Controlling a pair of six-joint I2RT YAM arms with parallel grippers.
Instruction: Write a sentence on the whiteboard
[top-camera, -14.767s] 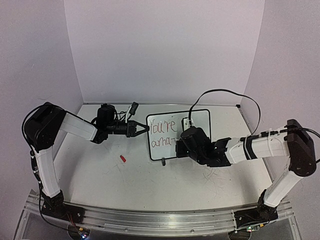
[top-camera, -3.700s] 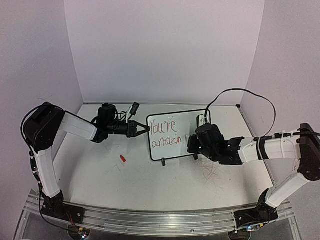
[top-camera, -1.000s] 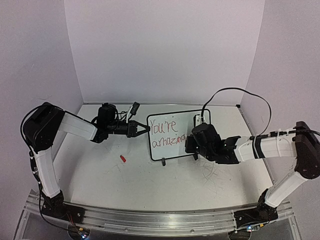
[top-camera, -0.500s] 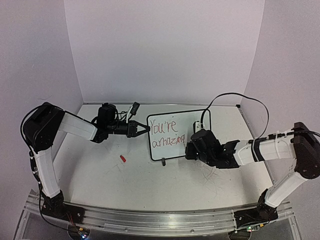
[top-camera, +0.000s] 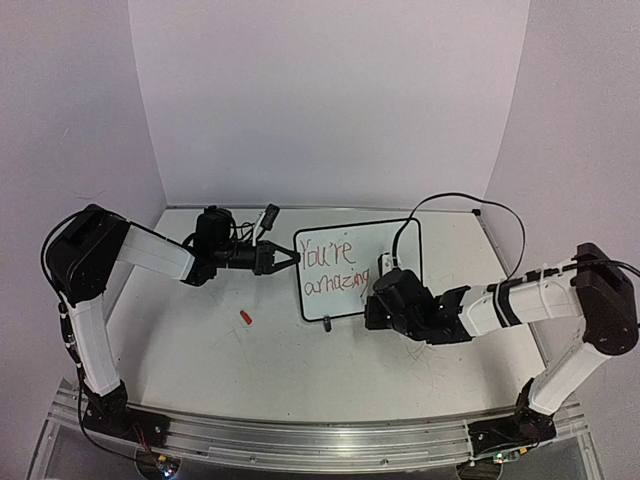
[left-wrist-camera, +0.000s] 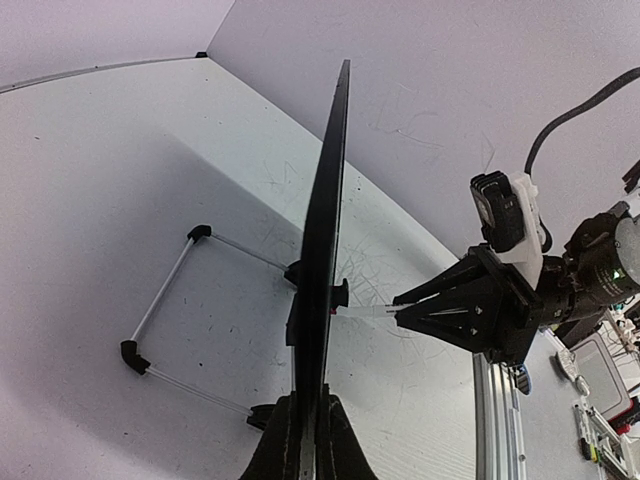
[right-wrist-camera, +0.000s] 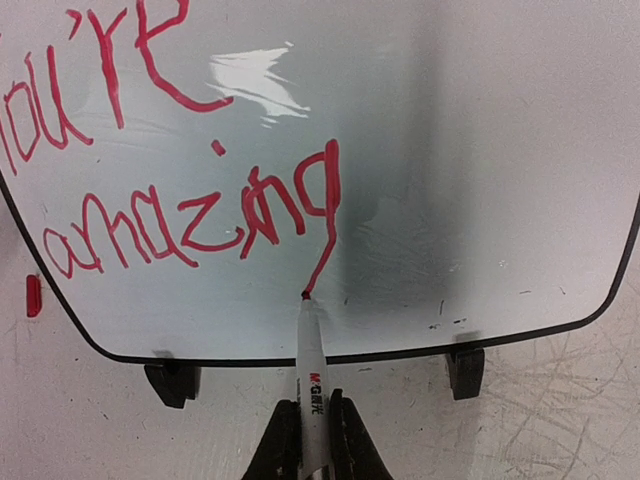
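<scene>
The whiteboard (top-camera: 398, 248) stands upright on its black feet at mid-table, black-framed. Its left edge is pinched in my shut left gripper (top-camera: 287, 256); the left wrist view shows the board (left-wrist-camera: 327, 200) edge-on between the jaws of that gripper (left-wrist-camera: 307, 405). The sentence (right-wrist-camera: 331, 190) is in red and reads "You're amazing" in two lines (top-camera: 325, 268). My right gripper (right-wrist-camera: 312, 410) is shut on a white marker (right-wrist-camera: 311, 365). The marker's red tip touches the board at the end of the g's tail. From above, that gripper (top-camera: 373, 303) sits low before the board's lower middle.
A red marker cap (top-camera: 245, 317) lies on the table left of the board's front. The board's wire stand (left-wrist-camera: 165, 300) reaches out behind it. Grey scuffs mark the tabletop (top-camera: 430, 350) by the right arm. Walls close in on the table at the back and sides.
My right gripper has come down and toward the near edge with the marker, drawing the g's tail downward. The left arm and the board have stayed still.
</scene>
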